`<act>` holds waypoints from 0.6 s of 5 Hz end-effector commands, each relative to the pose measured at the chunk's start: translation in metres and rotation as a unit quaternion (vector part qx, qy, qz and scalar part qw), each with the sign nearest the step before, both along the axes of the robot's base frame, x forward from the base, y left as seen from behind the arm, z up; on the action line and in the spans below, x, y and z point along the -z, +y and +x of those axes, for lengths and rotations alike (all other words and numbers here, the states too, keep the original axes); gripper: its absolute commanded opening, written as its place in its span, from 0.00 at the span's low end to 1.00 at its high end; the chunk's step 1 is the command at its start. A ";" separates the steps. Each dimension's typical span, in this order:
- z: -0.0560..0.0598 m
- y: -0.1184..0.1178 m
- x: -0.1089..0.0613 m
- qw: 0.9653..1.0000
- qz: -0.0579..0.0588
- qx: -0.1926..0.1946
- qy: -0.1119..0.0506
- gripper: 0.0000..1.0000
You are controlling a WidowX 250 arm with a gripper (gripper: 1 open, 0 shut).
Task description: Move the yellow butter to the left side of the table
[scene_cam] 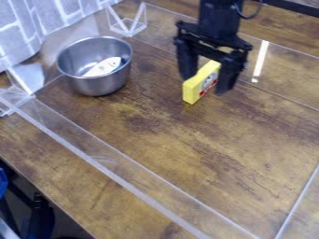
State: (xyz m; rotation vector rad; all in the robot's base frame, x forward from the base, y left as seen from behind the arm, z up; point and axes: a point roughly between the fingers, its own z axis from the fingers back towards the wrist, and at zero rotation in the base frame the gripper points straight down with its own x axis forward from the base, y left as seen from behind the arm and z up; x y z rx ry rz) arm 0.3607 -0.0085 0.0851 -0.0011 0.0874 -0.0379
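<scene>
The wooden bench (187,159) is dark brown, and a clear plastic edge (112,159) runs across its near part. Farther back, near the middle, the yellow butter (201,83) stands on the bench by itself. The black tool (214,70) hangs just over it, pointing down. Its two fingers are spread wide, one on each side of the butter, and they are not pinching it. Off to the left sits a shiny metal bowl (90,65) with something pale inside. A white cloth (37,26) lies behind the bowl.
</scene>
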 end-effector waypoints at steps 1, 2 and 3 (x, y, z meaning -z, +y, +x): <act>0.030 0.006 -0.013 0.999 0.006 0.004 -0.045 1.00; 0.044 0.023 -0.004 0.998 0.012 0.001 -0.054 1.00; 0.053 0.036 0.004 0.998 0.017 -0.004 -0.058 1.00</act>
